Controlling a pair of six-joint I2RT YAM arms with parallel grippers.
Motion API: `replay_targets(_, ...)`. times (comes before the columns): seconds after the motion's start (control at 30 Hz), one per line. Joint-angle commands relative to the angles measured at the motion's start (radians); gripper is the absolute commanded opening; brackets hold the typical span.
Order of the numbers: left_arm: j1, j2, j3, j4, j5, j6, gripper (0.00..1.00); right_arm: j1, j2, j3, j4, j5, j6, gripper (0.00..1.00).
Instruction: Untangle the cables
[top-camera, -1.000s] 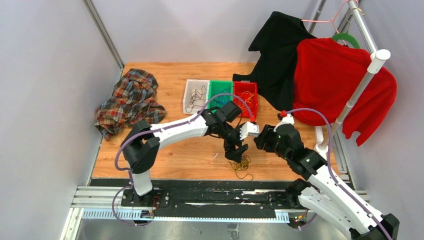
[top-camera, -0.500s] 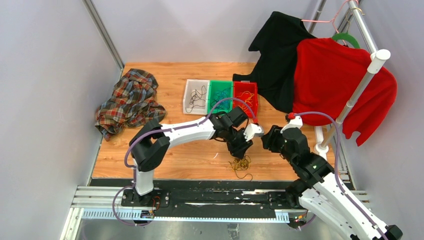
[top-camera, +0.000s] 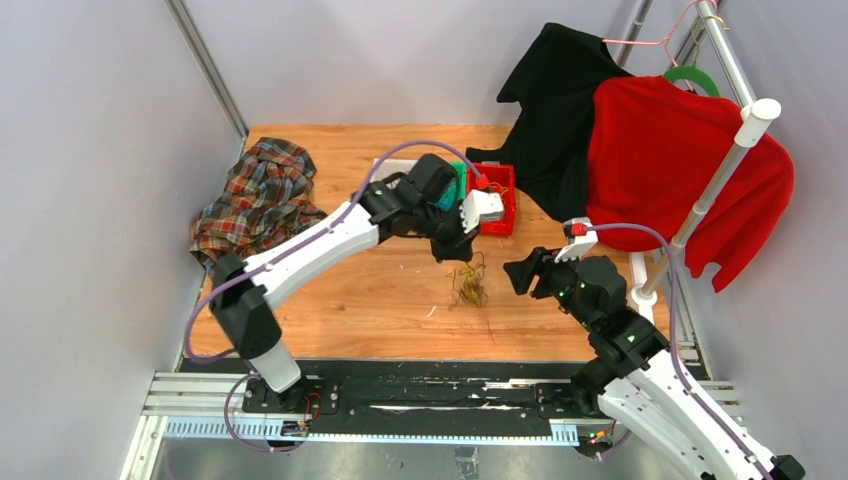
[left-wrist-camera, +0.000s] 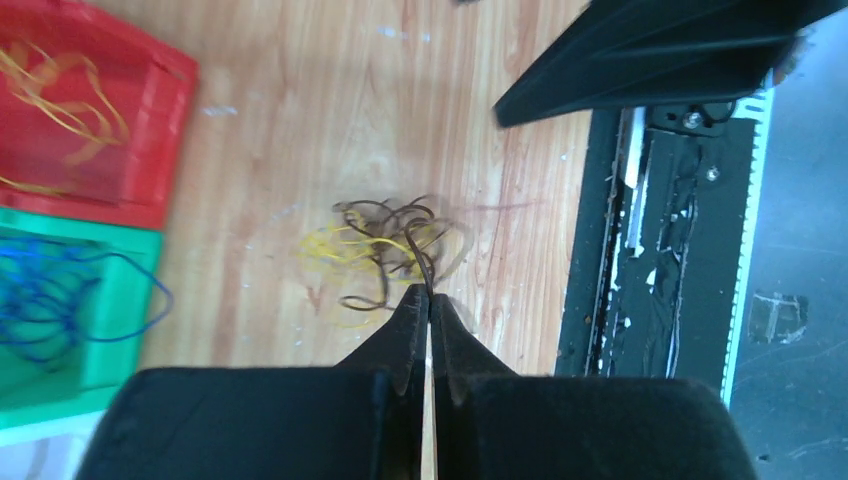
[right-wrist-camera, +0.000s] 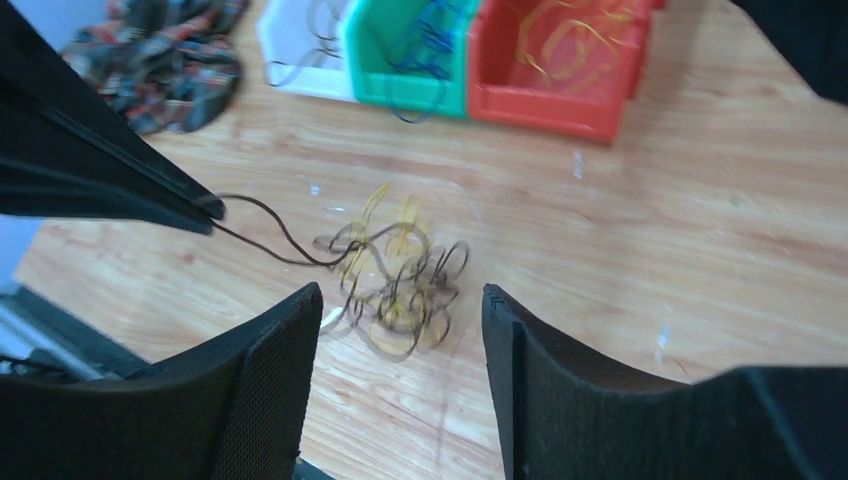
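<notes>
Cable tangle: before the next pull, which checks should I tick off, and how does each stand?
1. Left fingers shut on the dark cable: ok.
2. Right fingers open, close to the tangle: ok.
3. Tangle held down by the right fingers: not ok, nothing but the left fingers grips it.
4. Dark cable clear of the yellow cables: not ok, interlaced.
5. Tangle resting on the table: cannot tell, blurred.

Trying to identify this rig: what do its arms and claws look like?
The left arm and right arm have white shells, black joints, and a thin purple cable looped outside. The left claw and right claw are black, with tapered fingers.
</notes>
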Motion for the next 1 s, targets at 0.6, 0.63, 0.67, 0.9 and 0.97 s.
replay_targets(0.6,-0.005,-0.229,0.121,-0.205,-0.051,0.234,0.01,0.167,0.195,0.019,0.562,-0.309,-0.21,0.71)
replay_targets(0.63,-0.005,-0.236,0.12,-0.208,-0.047,0.237,0.01,0.169,0.2,0.019,0.568,-0.292,-0.199,0.71)
replay_targets(0.67,-0.005,-0.242,0.119,-0.211,-0.043,0.237,0.01,0.17,0.206,0.018,0.572,-0.279,-0.191,0.71)
replay_targets(0.9,-0.005,-0.263,0.13,-0.243,0.002,0.248,0.01,0.169,0.241,0.03,0.577,-0.157,-0.161,0.65)
replay_targets(0.97,-0.005,-0.263,0.136,-0.247,0.007,0.254,0.01,0.169,0.248,0.034,0.589,-0.133,-0.154,0.65)
